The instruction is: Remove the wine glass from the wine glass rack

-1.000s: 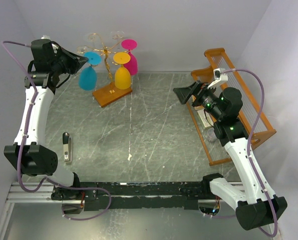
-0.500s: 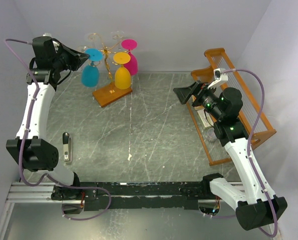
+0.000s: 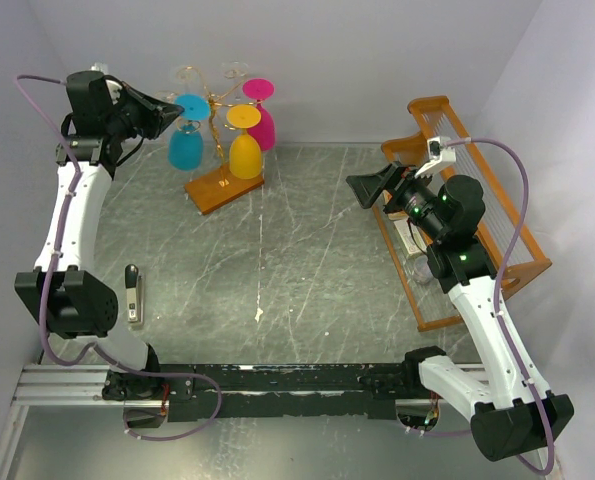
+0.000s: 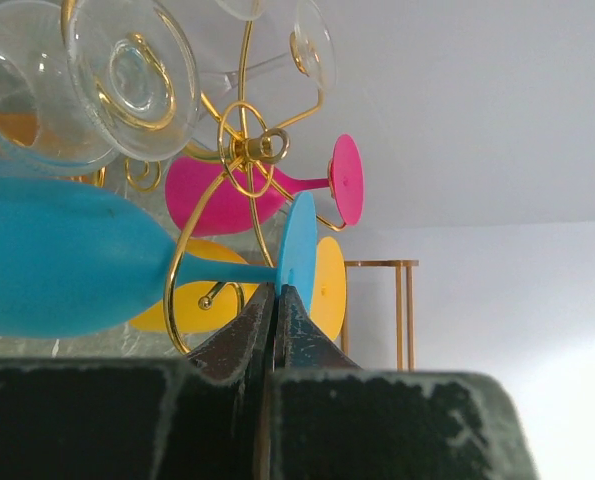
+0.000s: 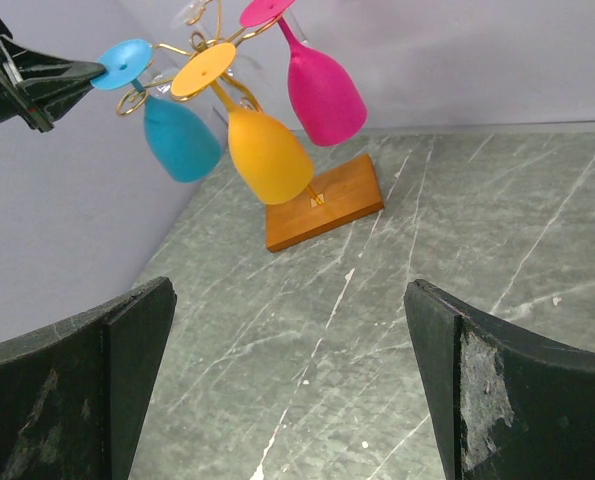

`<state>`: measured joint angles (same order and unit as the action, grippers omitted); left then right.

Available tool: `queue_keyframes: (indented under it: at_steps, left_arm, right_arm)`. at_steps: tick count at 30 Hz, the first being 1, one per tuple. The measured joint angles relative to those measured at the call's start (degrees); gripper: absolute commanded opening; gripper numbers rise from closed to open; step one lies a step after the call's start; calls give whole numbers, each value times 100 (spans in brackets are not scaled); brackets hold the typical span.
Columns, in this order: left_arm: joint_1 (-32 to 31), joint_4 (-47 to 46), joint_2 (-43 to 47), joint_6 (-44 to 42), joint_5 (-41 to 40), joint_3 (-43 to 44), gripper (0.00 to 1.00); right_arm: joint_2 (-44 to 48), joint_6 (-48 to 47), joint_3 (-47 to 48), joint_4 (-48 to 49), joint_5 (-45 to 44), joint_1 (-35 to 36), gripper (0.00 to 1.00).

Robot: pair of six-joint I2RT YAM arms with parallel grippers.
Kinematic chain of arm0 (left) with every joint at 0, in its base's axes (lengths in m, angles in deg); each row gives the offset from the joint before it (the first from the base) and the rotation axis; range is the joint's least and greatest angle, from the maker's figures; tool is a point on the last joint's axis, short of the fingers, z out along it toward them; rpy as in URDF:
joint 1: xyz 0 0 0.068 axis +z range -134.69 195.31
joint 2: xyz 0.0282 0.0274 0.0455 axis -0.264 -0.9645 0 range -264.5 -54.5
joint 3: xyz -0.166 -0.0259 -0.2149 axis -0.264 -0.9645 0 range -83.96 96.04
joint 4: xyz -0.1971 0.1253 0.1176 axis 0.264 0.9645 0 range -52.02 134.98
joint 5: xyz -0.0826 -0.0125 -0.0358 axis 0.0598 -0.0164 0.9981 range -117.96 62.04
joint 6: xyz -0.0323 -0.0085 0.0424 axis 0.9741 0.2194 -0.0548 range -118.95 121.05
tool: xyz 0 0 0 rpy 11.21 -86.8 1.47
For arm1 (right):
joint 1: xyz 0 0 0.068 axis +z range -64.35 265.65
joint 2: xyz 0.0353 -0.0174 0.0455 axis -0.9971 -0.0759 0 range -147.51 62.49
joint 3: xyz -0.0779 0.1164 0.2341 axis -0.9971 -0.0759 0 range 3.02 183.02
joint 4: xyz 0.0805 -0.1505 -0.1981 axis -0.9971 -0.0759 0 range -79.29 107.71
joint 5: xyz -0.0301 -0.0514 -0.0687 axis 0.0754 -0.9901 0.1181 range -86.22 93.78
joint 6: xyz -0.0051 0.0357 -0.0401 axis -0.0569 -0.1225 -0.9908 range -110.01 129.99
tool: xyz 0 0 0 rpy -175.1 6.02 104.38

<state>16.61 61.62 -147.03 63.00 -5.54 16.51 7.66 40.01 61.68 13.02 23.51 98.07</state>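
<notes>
Left gripper (image 4: 275,296): jaws drawn narrow, tips pinched on the lower rim of the blue wine glass (image 4: 57,255) foot. From overhead this sits in the upper left of the frame, with the arm reaching up toward the back wall.

Blue glass hangs upside down with its bowl low and tilted. Its stem runs through a scrolled gold arm of the wine glass rack (image 4: 249,148), so it is not off the rack yet. The rack's wooden base (image 3: 224,186) rests on the grey marbled table (image 3: 307,260), upper left of centre.

On the same rack, a yellow glass (image 3: 243,152) and a pink glass (image 3: 265,125) hang just beside the blue one. Two clear glasses (image 4: 87,80) fill the upper left of the left-wrist view.

Right gripper (image 3: 359,190): jaws spread wide with nothing between them. It hovers right of centre, well apart from the gold rack and near the larger wooden rack (image 3: 429,106) at the right side.

A small black-and-silver object (image 3: 132,292) lies flat at the table's lower left; I cannot tell what it is.
</notes>
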Motion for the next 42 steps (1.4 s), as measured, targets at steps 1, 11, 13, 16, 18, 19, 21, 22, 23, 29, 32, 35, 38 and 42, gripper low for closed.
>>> queue_keyframes:
  at_steps: [1, 11, 13, 16, 18, 19, 21, 22, 23, 29, 32, 35, 38, 42]
  left_arm:
    - [0, -24, -22, 0, 48, 0, 7]
    - [0, -59, -247, -129, 470, 42, 7]
    - [-2, -72, -260, -155, 549, 42, 7]
    - [-17, -114, -262, -179, 732, 37, 7]
    - [-28, -116, -249, -214, 855, 24, 7]
    - [-31, -114, -236, -234, 903, 13, 7]
    - [-35, -103, -179, -293, 977, -26, 7]
    - [-33, -98, -138, -326, 997, -59, 7]
    - [-33, -79, -70, -358, 1019, -116, 7]
    - [-33, 26, 815, -570, 1161, -951, 7]
    - [-33, -20, 1486, -629, 1368, -1617, 7]
    - [-35, -142, 2107, -647, 1683, -2232, 7]
    - [-33, -584, 2715, -535, 2107, -2887, 7]
    - [-35, -1939, 3344, 227, 2649, -3790, 7]
  right_arm:
    - [0, 2, 0, 0, 0, 0, 100]
    - [-2, 4, 0, 2, 7, 0, 100]
    - [-4, 7, 0, 2, 15, 0, 100]
    - [-7, 22, 0, 2, 24, 0, 100]
    - [-7, 37, 0, 2, 28, 0, 100]
    - [-7, 44, 0, 4, 31, 0, 100]
    - [-7, 50, 0, 4, 44, 0, 100]
    - [-7, 61, 0, 7, 46, 0, 100]
    - [-7, 68, 0, 7, 57, 0, 100]
    - [-87, 109, -17, 57, 245, 0, 100]
    - [-190, 205, -92, 234, 490, 0, 100]
    - [-341, 345, -278, 476, 782, 59, 100]
    - [-632, 494, -365, 739, 1014, 315, 100]
    - [-1058, 713, -448, 1261, 1340, 957, 100]
